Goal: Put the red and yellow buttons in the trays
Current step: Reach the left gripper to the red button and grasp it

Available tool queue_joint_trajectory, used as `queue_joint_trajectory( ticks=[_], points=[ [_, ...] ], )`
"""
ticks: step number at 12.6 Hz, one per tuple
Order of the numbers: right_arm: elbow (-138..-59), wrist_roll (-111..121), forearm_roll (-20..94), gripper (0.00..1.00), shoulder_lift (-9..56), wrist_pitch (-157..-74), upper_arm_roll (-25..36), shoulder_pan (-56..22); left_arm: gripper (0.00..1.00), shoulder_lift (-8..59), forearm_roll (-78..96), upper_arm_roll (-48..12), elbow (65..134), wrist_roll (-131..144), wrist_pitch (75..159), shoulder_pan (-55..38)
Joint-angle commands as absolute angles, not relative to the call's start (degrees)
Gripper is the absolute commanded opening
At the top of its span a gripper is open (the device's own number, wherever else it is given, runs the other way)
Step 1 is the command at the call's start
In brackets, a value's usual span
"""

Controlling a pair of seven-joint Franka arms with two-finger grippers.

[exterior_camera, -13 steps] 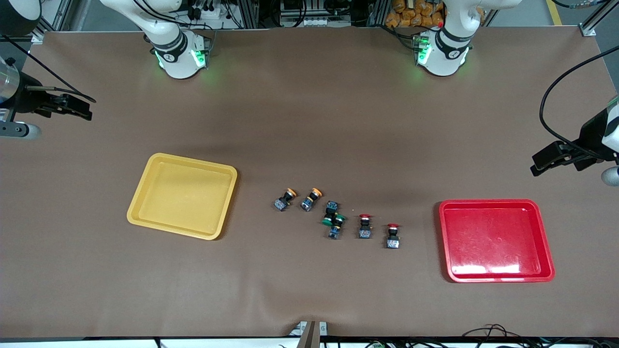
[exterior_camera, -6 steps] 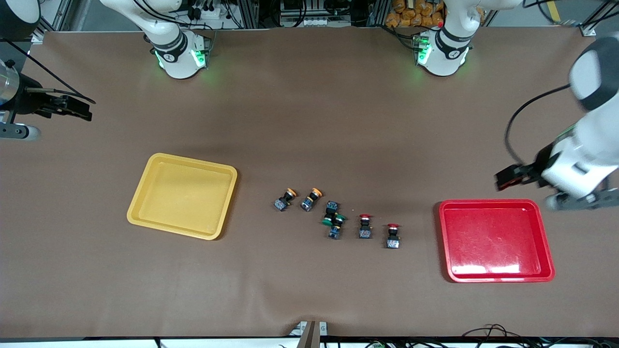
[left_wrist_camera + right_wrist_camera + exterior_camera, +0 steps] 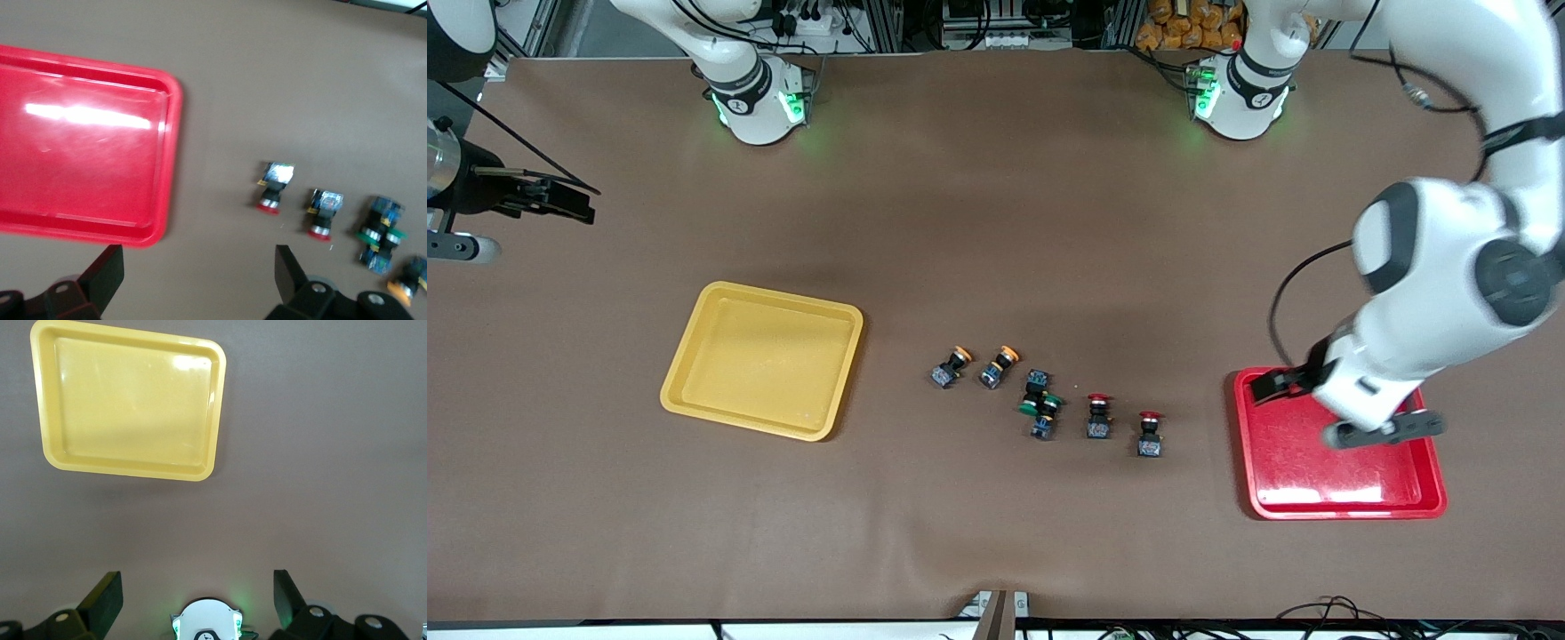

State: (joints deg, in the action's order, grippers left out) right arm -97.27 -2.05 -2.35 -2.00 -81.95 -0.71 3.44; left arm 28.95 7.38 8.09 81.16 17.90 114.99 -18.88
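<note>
Buttons (image 3: pixel 1149 434) lying loose beside the red tray (image 3: pixel 1343 489), none yet in either tray. Left gripper (image 3: pixel 1267 385) hanging over the red tray's rim, jaws spread wide, holding nothing. Right gripper (image 3: pixel 560 200) waiting well away from the yellow tray (image 3: pixel 760 360), fingers apart, empty. Best centering over the red-capped switch nearest the red tray, descending straight, avoiding the green-capped switches (image 3: pixel 1040 406).
</note>
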Motion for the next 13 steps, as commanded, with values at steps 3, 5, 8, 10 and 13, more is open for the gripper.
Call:
queue_joint_trajectory(
  ticks=[3,5,8,10,13],
  points=[
    [-96.5,-2.46,-1.41,1.0,-1.06,-81.04,1.31,2.11,1.0,38.57,8.26,8.61,79.54,23.64,127.41,-22.76],
    [-96.5,-2.46,-0.79,1.0,-0.97,-80.95,1.93,1.5,1.0,42.08,8.26,8.7,79.63,25.48,133.12,-24.08],
    [-96.5,-2.46,-0.7,1.0,-0.71,-80.68,2.46,1.32,1.0,46.22,7.91,8.7,79.63,27.95,139.38,-25.93],
    [-96.33,-2.46,-0.79,1.0,-0.53,-80.68,2.46,1.06,1.0,48.07,7.82,8.79,79.63,28.04,141.76,-26.63],
    [-96.24,-2.46,-0.7,1.0,-0.44,-80.77,2.81,1.05,1.0,50.97,7.73,8.88,79.54,27.95,145.27,-26.98]
  ],
)
